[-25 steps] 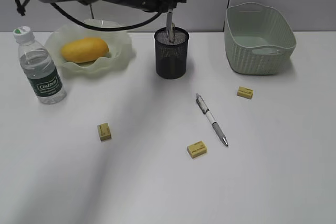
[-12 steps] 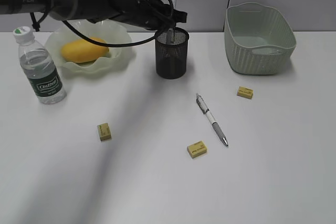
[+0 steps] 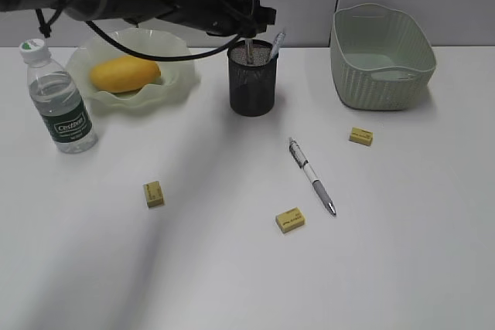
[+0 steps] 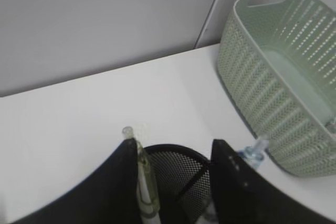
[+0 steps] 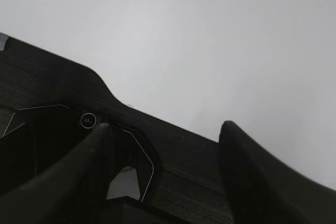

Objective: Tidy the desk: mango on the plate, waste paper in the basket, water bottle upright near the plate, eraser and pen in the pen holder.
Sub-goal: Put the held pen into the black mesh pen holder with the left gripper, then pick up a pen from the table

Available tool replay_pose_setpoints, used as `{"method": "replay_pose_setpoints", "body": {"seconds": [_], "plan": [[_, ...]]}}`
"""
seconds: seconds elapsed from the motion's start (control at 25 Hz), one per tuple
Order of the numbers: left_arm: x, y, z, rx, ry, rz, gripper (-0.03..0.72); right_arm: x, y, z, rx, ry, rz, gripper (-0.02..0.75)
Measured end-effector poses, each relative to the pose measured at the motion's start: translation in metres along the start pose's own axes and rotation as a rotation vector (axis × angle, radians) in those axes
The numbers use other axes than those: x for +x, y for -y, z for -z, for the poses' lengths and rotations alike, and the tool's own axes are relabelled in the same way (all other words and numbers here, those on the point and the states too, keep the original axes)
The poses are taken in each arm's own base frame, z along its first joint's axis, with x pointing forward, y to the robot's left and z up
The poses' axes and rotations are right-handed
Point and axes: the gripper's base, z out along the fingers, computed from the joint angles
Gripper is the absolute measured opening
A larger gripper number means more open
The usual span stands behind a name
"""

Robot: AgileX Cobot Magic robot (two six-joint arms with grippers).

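Observation:
My left gripper point(image 3: 249, 35) hangs just above the black mesh pen holder point(image 3: 253, 83), jaws apart and holding nothing; in the left wrist view point(image 4: 173, 146) the holder point(image 4: 184, 177) lies between the fingers. One pen point(image 4: 143, 179) stands in it against the left finger. Another pen point(image 3: 275, 44) leans on its right rim. A third pen point(image 3: 312, 176) lies on the desk point(image 3: 232, 268). Three yellow erasers point(image 3: 154, 193), point(image 3: 289, 219), point(image 3: 360, 136) lie on the desk. The mango point(image 3: 124, 73) is on the green plate point(image 3: 174, 83). The water bottle point(image 3: 62, 102) stands upright left of the plate. The waste paper is out of view. My right gripper point(image 5: 167, 129) is open and empty.
The grey-green basket point(image 3: 379, 63) stands at the back right, also in the left wrist view point(image 4: 283, 77). A grey wall runs behind the desk. The right wrist view shows only dark robot structure point(image 5: 63, 129) and white surface.
The left gripper held a pen upright in the holder, then opened. The pen now leans against the holder's right rim. Nothing else moved.

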Motion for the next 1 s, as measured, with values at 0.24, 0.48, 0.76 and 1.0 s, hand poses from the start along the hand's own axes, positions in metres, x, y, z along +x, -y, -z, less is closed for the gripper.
{"method": "replay_pose_setpoints", "body": {"seconds": [0.24, 0.48, 0.76, 1.0], "plan": [[-0.029, 0.015, 0.038, 0.050, -0.028, -0.047, 0.359, 0.000, 0.000, 0.000, 0.000, 0.000, 0.000, 0.495], [-0.036, 0.029, 0.086, 0.113, -0.264, -0.157, 0.359, 0.000, 0.000, 0.000, 0.000, 0.000, 0.000, 0.495], [-0.030, 0.036, 0.138, 0.149, -0.584, -0.239, 0.359, 0.000, 0.000, 0.000, 0.000, 0.000, 0.000, 0.495], [-0.032, 0.028, 0.157, 0.018, -0.662, -0.215, 0.359, 0.000, 0.000, 0.000, 0.000, 0.000, 0.000, 0.495]]}}
